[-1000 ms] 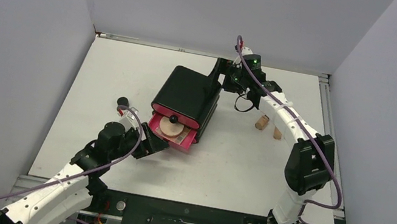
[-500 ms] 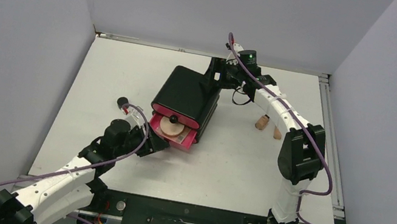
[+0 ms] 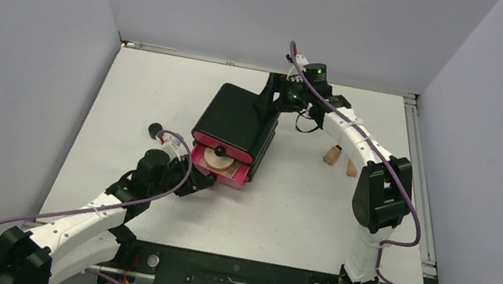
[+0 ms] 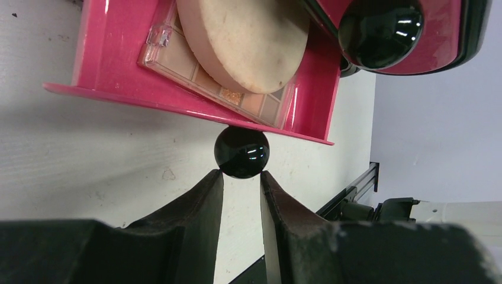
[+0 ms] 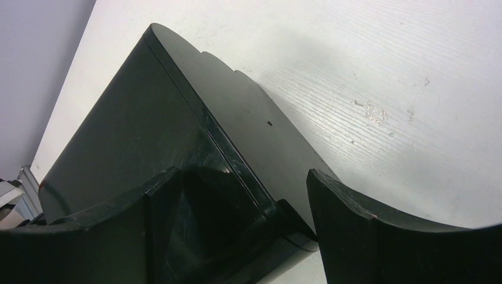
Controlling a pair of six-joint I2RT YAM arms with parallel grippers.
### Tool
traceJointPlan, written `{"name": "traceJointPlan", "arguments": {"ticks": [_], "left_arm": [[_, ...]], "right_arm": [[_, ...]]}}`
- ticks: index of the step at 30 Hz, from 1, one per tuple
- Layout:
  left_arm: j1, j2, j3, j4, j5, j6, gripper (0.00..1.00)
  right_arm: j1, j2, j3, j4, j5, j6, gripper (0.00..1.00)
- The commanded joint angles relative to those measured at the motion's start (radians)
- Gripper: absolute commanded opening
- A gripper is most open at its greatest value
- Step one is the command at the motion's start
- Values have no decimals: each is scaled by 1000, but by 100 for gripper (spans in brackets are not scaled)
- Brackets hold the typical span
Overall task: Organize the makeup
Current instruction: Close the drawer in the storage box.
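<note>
Makeup [image 3: 217, 159] already stowed, a round peach disc [image 4: 243, 41] lying over a square eyeshadow palette [image 4: 254, 102], sits in the open pink drawer [image 4: 106, 47] at the foot of the black cabinet [image 3: 237, 116], centre of the top view; two tan tubes [image 3: 332, 155] lie out on the worktop [image 3: 313, 215], right of centre.

At lower left of centre, the left gripper [image 4: 241, 177] is drawn to a narrow slit and holds nothing; its fingertips [image 4: 207, 195] meet, or all but meet, the near face of the drawer's black knob [image 4: 241, 152], which lies dead ahead and looks broader than the slit.

The drawer's long axis runs from lower left to upper right in the top view, roughly in line with that gripper; a push along it would likely send the drawer home.

At top centre the right gripper [image 5: 237, 195] stands wide astride the cabinet's rear corner; bare worktop shows beside one of its fingers [image 5: 367, 231]; whether it presses cannot be told.

The left arm is nearer the drawer; the right arm is nearer the tubes.
</note>
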Motion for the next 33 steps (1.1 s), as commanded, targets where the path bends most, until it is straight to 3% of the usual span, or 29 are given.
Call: {"name": "traceJointPlan", "arguments": {"ticks": [1, 8, 21, 27, 33], "left_arm": [[3, 15, 54, 100, -33, -5, 26], [3, 40, 68, 121, -77, -15, 26], [-2, 288, 144, 320, -82, -45, 26], [-6, 364, 98, 429, -83, -90, 25], [-8, 360, 35, 505, -83, -119, 30]], "right_arm": [[9, -21, -63, 24, -25, 11, 72], [11, -44, -92, 42, -33, 27, 73], [23, -93, -157, 66, -33, 43, 73], [25, -114, -187, 90, -20, 64, 73], [23, -118, -195, 98, -1, 74, 74]]}}
